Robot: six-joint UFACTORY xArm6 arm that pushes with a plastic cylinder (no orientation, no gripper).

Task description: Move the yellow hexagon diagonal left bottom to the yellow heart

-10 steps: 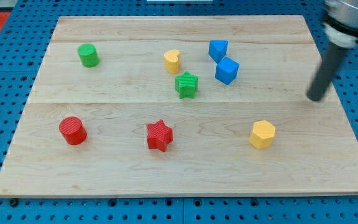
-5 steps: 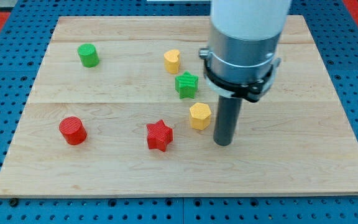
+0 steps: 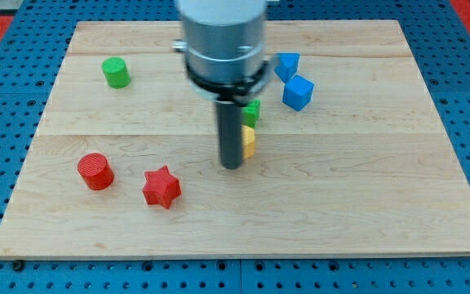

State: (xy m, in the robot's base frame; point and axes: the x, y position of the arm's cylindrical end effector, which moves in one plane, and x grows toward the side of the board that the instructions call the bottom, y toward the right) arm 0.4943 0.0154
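One camera looks down steeply from the near edge, taking in the whole pale wooden desk (image 3: 382, 204).

Tabletop (image 3: 365, 188): pale wood grain, blue pegboard around it. Red cylinder (image 3: 95, 171), red star (image 3: 161, 188), green cylinder (image 3: 116, 73), two blue blocks (image 3: 286, 64) (image 3: 298, 92). Yellow block (image 3: 249, 141) and green block (image 3: 252, 112) partly hidden behind dark rod.

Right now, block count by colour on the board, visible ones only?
Green: 2, a cylinder and a sliver beside the rod
Blue: 2, blocks and
Red: 2, a cylinder and a star
Yellow: 1, a sliver right of my tip
Total: 7. The arm may hide more.
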